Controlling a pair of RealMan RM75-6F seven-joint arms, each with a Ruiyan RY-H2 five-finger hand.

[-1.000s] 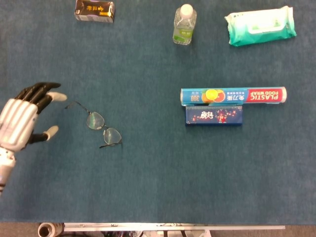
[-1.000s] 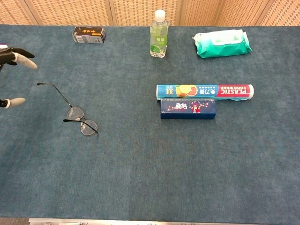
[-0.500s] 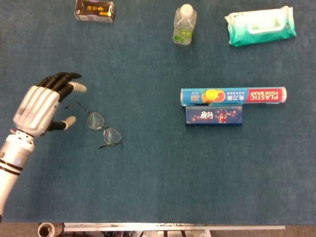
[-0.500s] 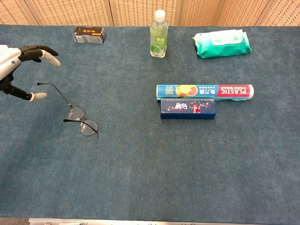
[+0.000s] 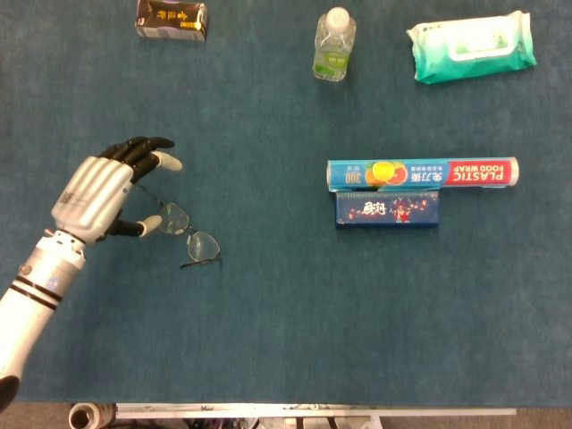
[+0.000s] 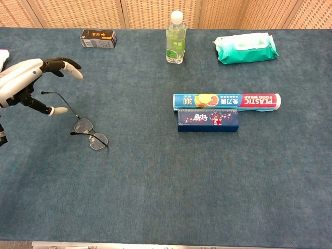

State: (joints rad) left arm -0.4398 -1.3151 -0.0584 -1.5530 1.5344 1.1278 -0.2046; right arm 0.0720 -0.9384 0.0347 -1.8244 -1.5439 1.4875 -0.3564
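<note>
The left hand (image 5: 98, 192) hovers with fingers spread wide, holding nothing, just left of the glasses (image 5: 183, 231) on the blue table (image 5: 286, 313). The glasses lie slantwise, their long axis running from beside the hand down and away to the right. The thumb (image 6: 58, 110) sits near the outstretched temple arm. The right hand shows in neither view. Only the chest view (image 6: 23, 80) shows clear air between fingers and frame.
</note>
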